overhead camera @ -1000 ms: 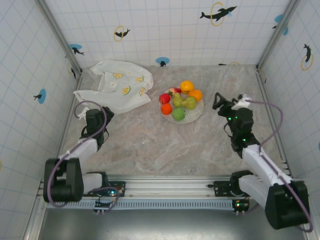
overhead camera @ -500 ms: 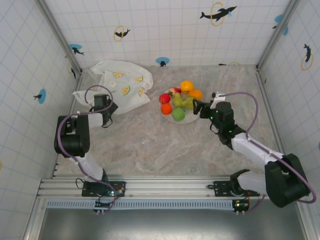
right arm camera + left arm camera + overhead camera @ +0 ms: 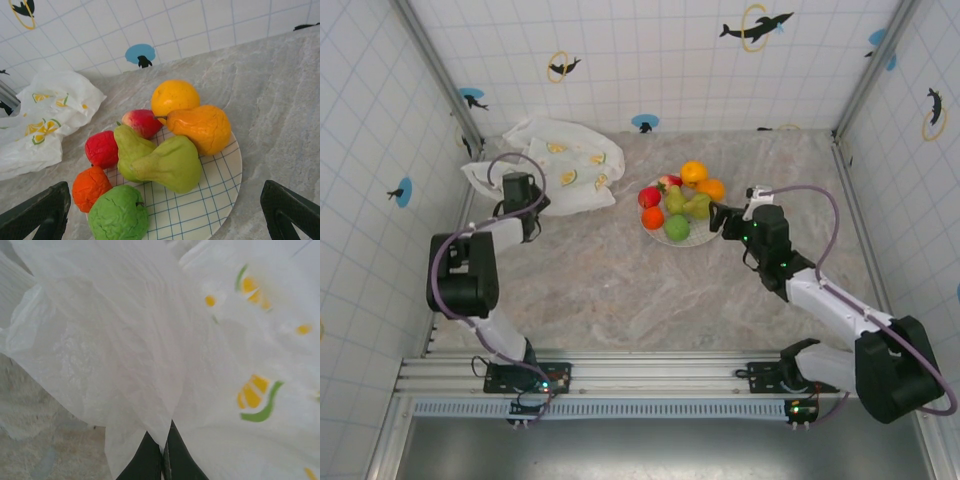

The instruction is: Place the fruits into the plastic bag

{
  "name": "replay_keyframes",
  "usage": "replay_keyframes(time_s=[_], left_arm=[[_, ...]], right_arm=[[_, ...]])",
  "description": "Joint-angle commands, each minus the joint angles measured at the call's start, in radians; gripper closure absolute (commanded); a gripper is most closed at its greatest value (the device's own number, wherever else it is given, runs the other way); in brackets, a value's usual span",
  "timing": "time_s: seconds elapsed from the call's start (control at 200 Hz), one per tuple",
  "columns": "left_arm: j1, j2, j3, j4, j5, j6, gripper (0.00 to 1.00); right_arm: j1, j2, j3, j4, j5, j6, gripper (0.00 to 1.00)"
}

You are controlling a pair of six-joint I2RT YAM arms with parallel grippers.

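The plastic bag [image 3: 565,165], white with lemon prints, lies crumpled at the back left. My left gripper [image 3: 532,203] is at its near edge. In the left wrist view the dark fingers [image 3: 150,462] are pressed together with a fold of the bag [image 3: 125,340] pinched between them. The fruits [image 3: 682,205] are piled on a checked plate [image 3: 718,228]. My right gripper [image 3: 718,217] hovers at the plate's right edge, open. From the right wrist I see a green pear [image 3: 167,162], a green round one [image 3: 119,215], an orange [image 3: 90,187], a strawberry [image 3: 101,149] and an apple [image 3: 142,122], all lying free between the spread fingers of the right gripper [image 3: 162,220].
Tiled walls with metal corner posts close the table on three sides. The bag sits close to the left post [image 3: 460,120]. Bare marble table [image 3: 620,280] stretches between bag, plate and the arm bases.
My left gripper has reached the bag's edge and shut on it, and the bag has bunched toward the back left. My right arm swung in to the plate, fingers still open.
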Motion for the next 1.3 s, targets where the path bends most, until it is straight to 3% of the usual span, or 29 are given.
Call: replay_keyframes(time_s=[0.0, 0.185, 0.385, 0.696, 0.751, 0.846, 0.931, 1.161, 1.296], left_arm=[[-0.001, -0.154, 0.037, -0.012, 0.039, 0.056, 1.00], [-0.003, -0.315, 0.164, -0.163, 0.232, 0.179, 1.00], [-0.013, -0.486, 0.318, -0.415, 0.429, 0.430, 1.00], [-0.074, -0.578, 0.559, -0.791, 0.744, 0.574, 1.00], [-0.132, -0.577, 0.582, -0.882, 0.720, 0.640, 1.00], [-0.275, -0.575, 0.601, -0.999, 0.564, 0.733, 1.00], [-0.330, -0.557, 0.623, -1.085, 0.540, 0.754, 1.00], [-0.363, -0.632, 0.568, -1.134, 0.477, 0.842, 1.00], [-0.362, -0.652, 0.553, -1.131, 0.520, 0.916, 1.00]], right_arm=[[-0.009, -0.049, -0.024, -0.007, 0.027, -0.029, 0.00], [-0.015, -0.084, -0.004, -0.008, 0.032, -0.104, 0.00], [-0.016, -0.100, 0.079, -0.051, -0.015, -0.213, 0.00], [-0.013, -0.064, 0.279, -0.093, -0.318, -0.317, 0.00], [-0.008, -0.046, 0.327, -0.120, -0.378, -0.333, 0.00], [0.005, -0.010, 0.396, -0.168, -0.474, -0.374, 0.00], [0.017, 0.031, 0.453, -0.209, -0.550, -0.409, 0.00], [0.070, 0.151, 0.544, -0.288, -0.676, -0.558, 0.00], [0.108, 0.246, 0.587, -0.269, -0.710, -0.629, 0.00]])
